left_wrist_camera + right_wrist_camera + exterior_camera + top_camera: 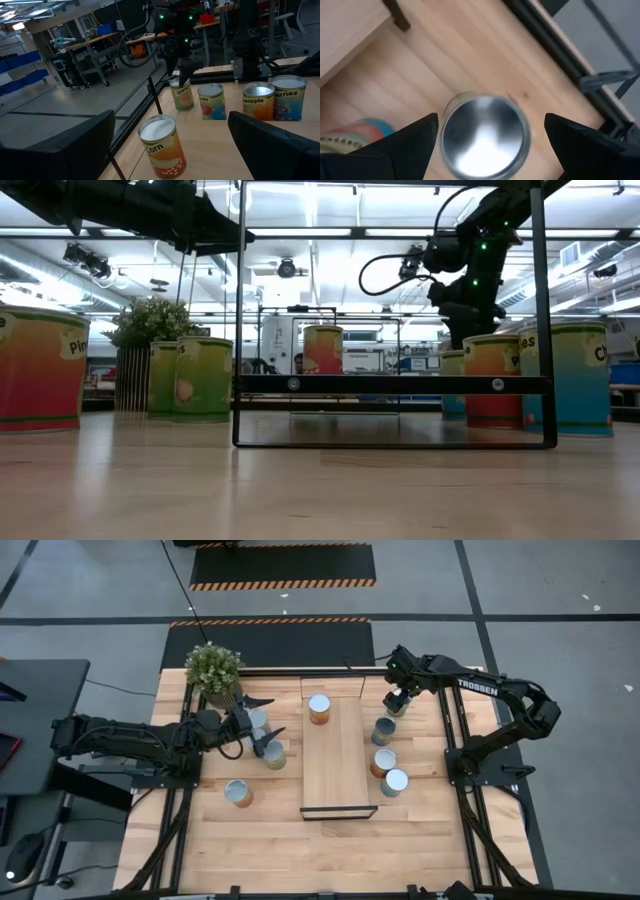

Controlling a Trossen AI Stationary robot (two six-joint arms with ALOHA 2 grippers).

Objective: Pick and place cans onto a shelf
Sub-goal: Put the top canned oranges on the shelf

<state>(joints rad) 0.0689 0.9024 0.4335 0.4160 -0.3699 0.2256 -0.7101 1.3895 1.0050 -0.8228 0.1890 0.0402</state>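
Bright overhead strip lighting, glare on can lids [485, 135], right-wrist blur.

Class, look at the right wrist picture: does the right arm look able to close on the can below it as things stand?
Probably yes. The right gripper hovers above the silver-topped can, its fingers open wide on either side, with bare tabletop around it.
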